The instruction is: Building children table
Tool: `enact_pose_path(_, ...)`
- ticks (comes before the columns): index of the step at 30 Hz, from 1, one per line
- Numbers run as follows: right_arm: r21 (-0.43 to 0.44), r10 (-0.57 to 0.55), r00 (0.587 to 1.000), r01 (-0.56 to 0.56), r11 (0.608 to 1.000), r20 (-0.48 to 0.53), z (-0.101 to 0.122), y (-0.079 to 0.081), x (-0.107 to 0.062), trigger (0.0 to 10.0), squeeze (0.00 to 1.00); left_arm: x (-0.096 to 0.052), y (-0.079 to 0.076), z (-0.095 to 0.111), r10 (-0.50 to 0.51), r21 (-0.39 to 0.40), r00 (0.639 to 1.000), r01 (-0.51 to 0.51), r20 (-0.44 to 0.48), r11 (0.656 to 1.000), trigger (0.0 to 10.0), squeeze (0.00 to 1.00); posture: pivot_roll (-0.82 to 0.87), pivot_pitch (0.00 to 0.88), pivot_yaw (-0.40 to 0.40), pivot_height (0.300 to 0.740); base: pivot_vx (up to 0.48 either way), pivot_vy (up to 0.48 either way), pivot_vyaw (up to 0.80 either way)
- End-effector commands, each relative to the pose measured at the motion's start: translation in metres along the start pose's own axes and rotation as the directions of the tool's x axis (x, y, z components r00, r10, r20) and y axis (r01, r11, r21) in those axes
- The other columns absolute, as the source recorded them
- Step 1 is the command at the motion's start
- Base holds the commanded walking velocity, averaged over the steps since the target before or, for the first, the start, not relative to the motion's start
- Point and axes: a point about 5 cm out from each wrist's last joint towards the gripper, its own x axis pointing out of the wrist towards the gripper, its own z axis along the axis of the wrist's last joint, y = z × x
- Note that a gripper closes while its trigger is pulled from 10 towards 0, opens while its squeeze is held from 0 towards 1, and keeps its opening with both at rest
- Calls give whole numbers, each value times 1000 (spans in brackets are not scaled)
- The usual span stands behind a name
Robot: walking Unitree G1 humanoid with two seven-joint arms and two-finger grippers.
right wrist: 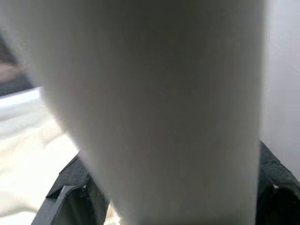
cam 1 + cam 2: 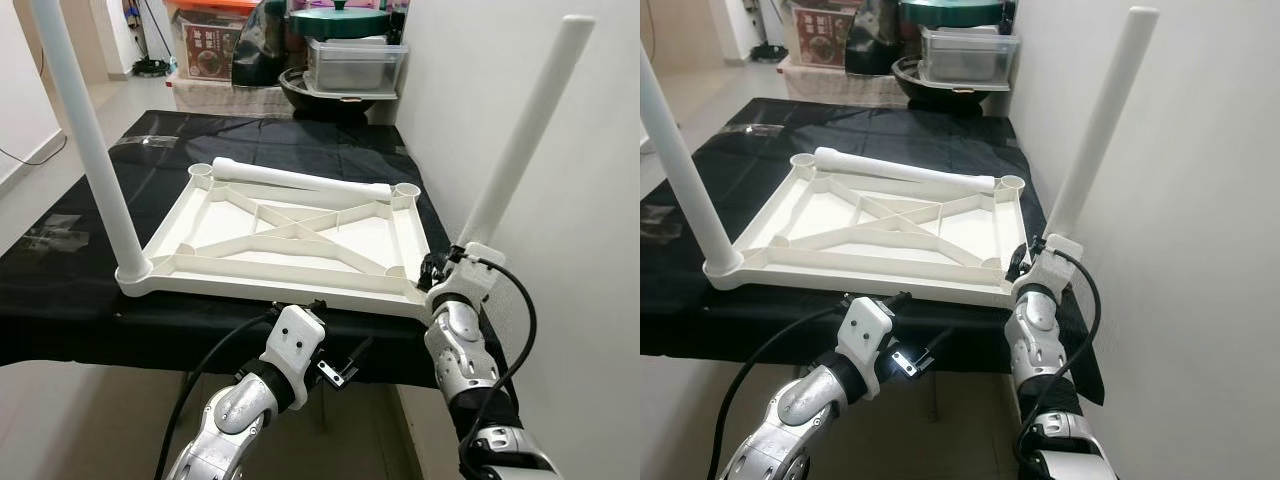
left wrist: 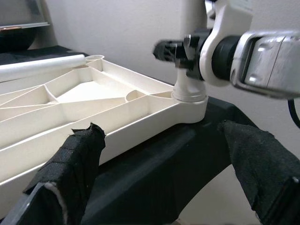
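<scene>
Tabletop [image 2: 290, 235] upside-down; right tool [image 2: 440, 268] clamps corner leg [image 2: 520, 140].

Between the left gripper [image 3: 164, 173] fingers: open gap, faced by the tabletop [image 3: 140, 133] rim and black cloth [image 3: 154, 183] edge. Beyond the fingertips: right gripper [image 2: 440, 272] closed around the near-right leg [image 2: 520, 135]. Just outside the right fingers: wall [image 2: 600, 250], little room.
</scene>
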Motion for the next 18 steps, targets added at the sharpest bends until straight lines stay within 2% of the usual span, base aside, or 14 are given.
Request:
enact_pose_path(1,23,102,994,-103,994,34,8,6,2,10000,0,1,-2,-3,-3,-8,1000,3,-13,1000,10000,0,169,0,-99,740,0,0,0)
enact_pose_path(3,23,102,994,-103,994,34,8,6,2,10000,0,1,-2,-3,-3,-8,1000,3,-13,1000,10000,0,169,0,-99,740,0,0,0)
enact_pose_path(4,29,177,984,-178,984,36,11,7,2,10000,0,1,-2,-3,-4,-9,1000,4,-13,1000,10000,0,169,0,-99,740,0,0,0)
enact_pose_path(6,29,177,984,-178,984,36,11,7,2,10000,0,1,-2,-3,-4,-9,1000,4,-13,1000,10000,0,169,0,-99,740,0,0,0)
enact_pose_path(7,29,310,950,-311,950,28,14,8,-1,10000,0,1,-2,-3,-4,-9,1000,4,-13,1000,10000,0,169,0,-97,740,0,0,0)
enact_pose_path(8,29,310,950,-311,950,28,14,8,-1,10000,0,1,-2,-3,-4,-9,1000,4,-13,1000,10000,0,169,0,-97,740,0,0,0)
enact_pose_path(10,1,577,816,-578,816,-24,14,14,-15,10000,0,1,-1,-3,-5,-8,1000,5,-14,1000,10000,0,167,0,-96,740,0,0,0)
enact_pose_path(11,1,577,816,-578,816,-24,14,14,-15,10000,0,1,-1,-3,-5,-8,1000,5,-14,1000,10000,0,167,0,-96,740,0,0,0)
enact_pose_path(13,-21,724,683,-729,685,-92,9,21,-29,10000,0,1,-1,-3,-6,-7,1000,6,-14,1000,10000,0,170,0,-96,740,0,0,0)
enact_pose_path(14,-21,724,683,-729,685,-92,9,21,-29,10000,0,1,-1,-3,-6,-7,1000,6,-14,1000,10000,0,170,0,-96,740,0,0,0)
enact_pose_path(15,-26,787,602,-796,604,-134,6,25,-38,10000,0,1,-1,-3,-6,-7,1000,6,-15,1000,10000,0,170,0,-96,740,0,0,0)
enact_pose_path(16,-26,787,602,-796,604,-134,6,25,-38,10000,0,1,-1,-3,-6,-7,1000,6,-15,1000,10000,0,170,0,-96,740,0,0,0)
enact_pose_path(18,-18,859,473,-877,479,-197,0,29,-50,10000,0,1,-1,-3,-6,-7,1000,6,-16,1000,10000,0,170,0,-96,740,0,0,0)
